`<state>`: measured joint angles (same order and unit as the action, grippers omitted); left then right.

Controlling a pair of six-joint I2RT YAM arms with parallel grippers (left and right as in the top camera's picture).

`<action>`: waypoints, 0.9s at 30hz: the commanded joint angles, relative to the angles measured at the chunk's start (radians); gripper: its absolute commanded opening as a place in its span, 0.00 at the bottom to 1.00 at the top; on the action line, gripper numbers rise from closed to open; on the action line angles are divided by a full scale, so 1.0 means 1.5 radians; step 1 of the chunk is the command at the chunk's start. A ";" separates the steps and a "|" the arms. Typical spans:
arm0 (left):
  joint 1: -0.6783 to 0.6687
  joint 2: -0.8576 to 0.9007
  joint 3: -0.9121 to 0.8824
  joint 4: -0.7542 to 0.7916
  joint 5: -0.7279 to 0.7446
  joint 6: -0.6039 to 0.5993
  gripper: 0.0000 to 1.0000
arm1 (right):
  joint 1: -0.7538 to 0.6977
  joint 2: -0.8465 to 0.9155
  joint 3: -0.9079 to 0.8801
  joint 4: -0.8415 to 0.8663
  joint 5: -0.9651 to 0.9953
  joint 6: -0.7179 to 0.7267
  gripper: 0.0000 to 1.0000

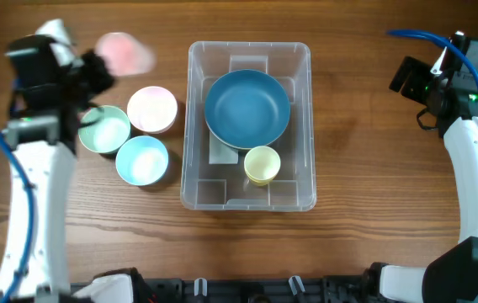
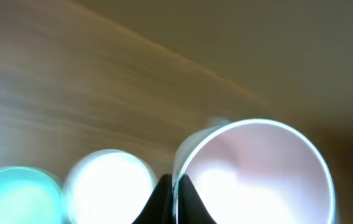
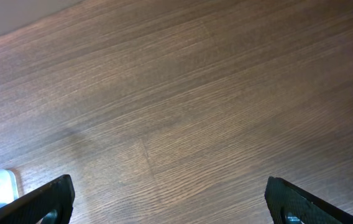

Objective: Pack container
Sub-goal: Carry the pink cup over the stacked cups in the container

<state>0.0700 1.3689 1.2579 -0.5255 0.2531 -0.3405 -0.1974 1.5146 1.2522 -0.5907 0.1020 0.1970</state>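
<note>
— Where is the container from my left gripper?

— Your container [image 1: 310,126] stands in the middle of the table [image 1: 374,194]. Your left gripper [image 1: 96,71] is well apart from it, toward the far left corner.

— What is that gripper holding?

— It is pinched tight on the rim of a pink cup [image 2: 257,174], one finger inside the wall and one outside. From overhead the cup is a blur, so you cannot tell how high it is.

— And my right gripper?

— Your right gripper [image 3: 169,182] is spread wide with nothing between its fingers. It is near the far right corner, also well clear of the container.

— What is in the container?

— A big blue bowl [image 1: 247,108] and a yellow cup [image 1: 262,164] touching its near side. The bowl covers most of the pale patch on the base.

— Anything else hard to read?

— Three bowls cluster just left of the container: pink [image 1: 152,109], green [image 1: 104,129] and light blue [image 1: 142,160]. Your left arm cuts off part of the green one. The left wrist view is smeared, with two of the bowls as bright blobs cropped at the bottom edge.
</note>
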 commanded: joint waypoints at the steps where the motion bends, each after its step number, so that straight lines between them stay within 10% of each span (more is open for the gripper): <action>1: -0.117 -0.036 0.012 -0.049 0.023 0.051 0.04 | 0.002 -0.004 0.006 0.002 0.007 -0.002 1.00; 14: -0.384 -0.023 0.012 -0.200 0.017 0.050 0.04 | 0.002 -0.004 0.006 0.002 0.007 -0.002 1.00; 27: -0.443 0.018 0.012 -0.247 -0.002 0.048 0.04 | 0.002 -0.004 0.006 0.002 0.007 -0.002 1.00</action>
<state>-0.5892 1.3640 1.2655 -0.8898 0.2588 -0.2886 -0.1974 1.5146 1.2522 -0.5907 0.1020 0.1970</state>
